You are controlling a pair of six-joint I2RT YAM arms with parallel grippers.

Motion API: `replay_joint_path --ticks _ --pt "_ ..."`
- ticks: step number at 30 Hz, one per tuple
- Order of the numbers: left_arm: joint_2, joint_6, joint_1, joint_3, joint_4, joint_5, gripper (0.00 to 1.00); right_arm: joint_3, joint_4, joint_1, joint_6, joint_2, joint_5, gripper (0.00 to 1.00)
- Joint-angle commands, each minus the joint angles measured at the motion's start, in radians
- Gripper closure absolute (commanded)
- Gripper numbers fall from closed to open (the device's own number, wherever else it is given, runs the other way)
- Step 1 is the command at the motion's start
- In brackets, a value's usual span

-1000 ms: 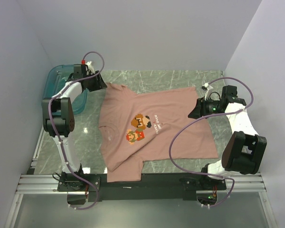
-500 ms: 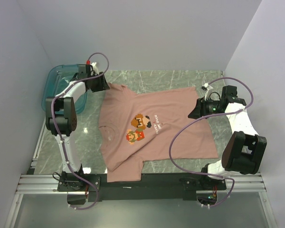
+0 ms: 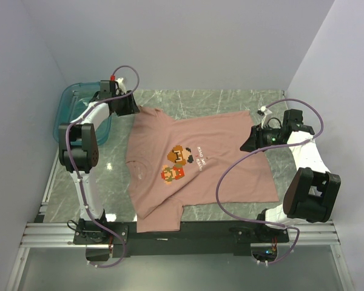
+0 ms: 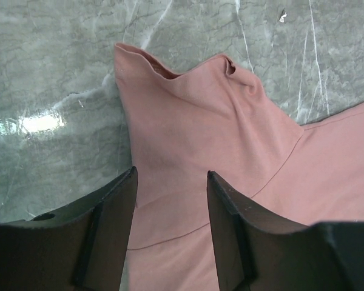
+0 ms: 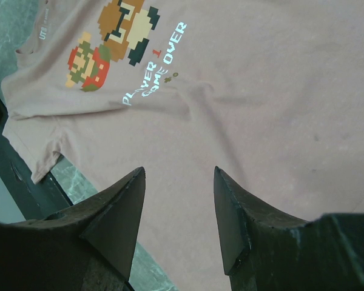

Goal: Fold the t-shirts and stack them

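A dusty-pink t-shirt (image 3: 197, 163) lies spread flat on the marble table, with its pixel-art print and white text (image 3: 183, 162) facing up. My left gripper (image 3: 131, 108) is open and empty, low over the shirt's far-left sleeve. In the left wrist view the sleeve (image 4: 188, 115) lies ahead of and between my open fingers (image 4: 171, 173). My right gripper (image 3: 246, 145) is open and empty above the shirt's right part. In the right wrist view it (image 5: 178, 171) hangs over plain pink cloth, with the print (image 5: 118, 42) beyond it.
A teal translucent tray (image 3: 70, 100) stands at the far left, behind the left arm. The shirt's near sleeve (image 3: 158, 218) reaches the black rail (image 3: 212, 229) at the table's front edge. Walls close in on the left, back and right.
My left gripper has shifted slightly to the right, closer to the far-left sleeve. The right arm and the shirt have not moved.
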Motion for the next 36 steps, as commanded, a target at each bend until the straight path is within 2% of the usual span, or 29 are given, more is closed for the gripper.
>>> replay_joint_path --ticks 1,36 --pt "0.014 0.021 -0.001 0.046 0.004 -0.010 0.45 0.032 -0.008 -0.008 -0.018 0.001 -0.024 0.44" --pt "0.083 0.036 -0.003 0.127 -0.044 -0.035 0.47 0.034 -0.014 -0.009 -0.023 0.007 -0.029 0.44"
